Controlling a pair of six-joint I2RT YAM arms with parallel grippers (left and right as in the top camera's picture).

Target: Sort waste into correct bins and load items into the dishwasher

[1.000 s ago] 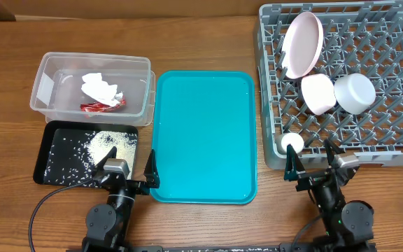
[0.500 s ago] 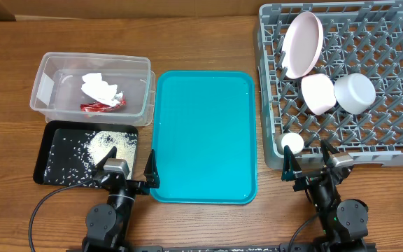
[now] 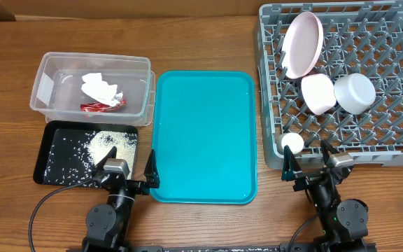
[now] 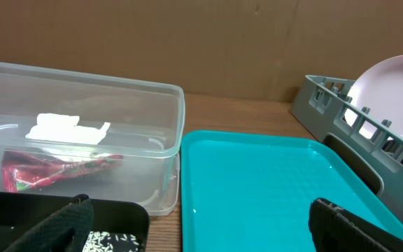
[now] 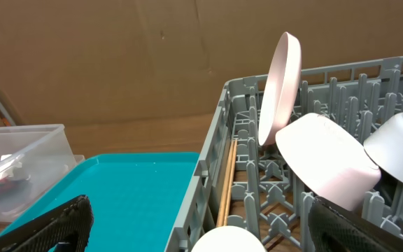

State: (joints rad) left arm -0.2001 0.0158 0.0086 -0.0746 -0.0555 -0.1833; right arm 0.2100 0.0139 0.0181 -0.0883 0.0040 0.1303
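Observation:
The clear tub holds the red-and-white wrapper and white tissue; they show in the left wrist view too, wrapper and tissue. The black tray holds rice grains. The grey rack holds an upright plate, two bowls, a small cup and chopsticks along its left wall. My left gripper is open and empty at the front, by the black tray. My right gripper is open and empty at the rack's front edge.
A teal tray lies between the bins and the rack, with nothing on it. Cardboard walls stand behind the table. Bare wooden tabletop runs along the front edge.
The right arm has barely moved and stays at the rack's front edge. The left arm and all objects have not moved.

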